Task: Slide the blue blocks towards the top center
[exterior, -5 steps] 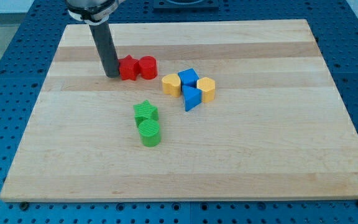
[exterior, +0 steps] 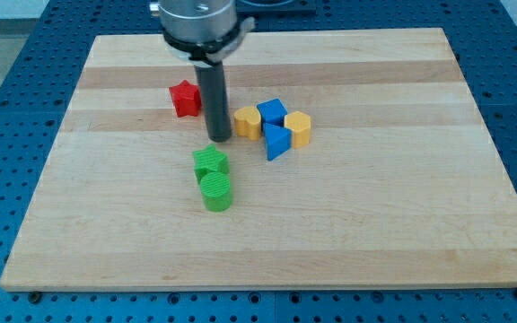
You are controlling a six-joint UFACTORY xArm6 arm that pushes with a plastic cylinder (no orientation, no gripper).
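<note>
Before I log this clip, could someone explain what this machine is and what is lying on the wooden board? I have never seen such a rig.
This is a single robot arm seen from one camera; where the camera is mounted is not on record. The arm has no gripper and holds nothing: it ends in a dark rod, and my tip slides on the wooden board to push blocks. The tip stands just left of the yellow block, above the green star and green cylinder. Right of it sit a blue cube, a blue wedge and another yellow block. A red star lies at upper left.
</note>
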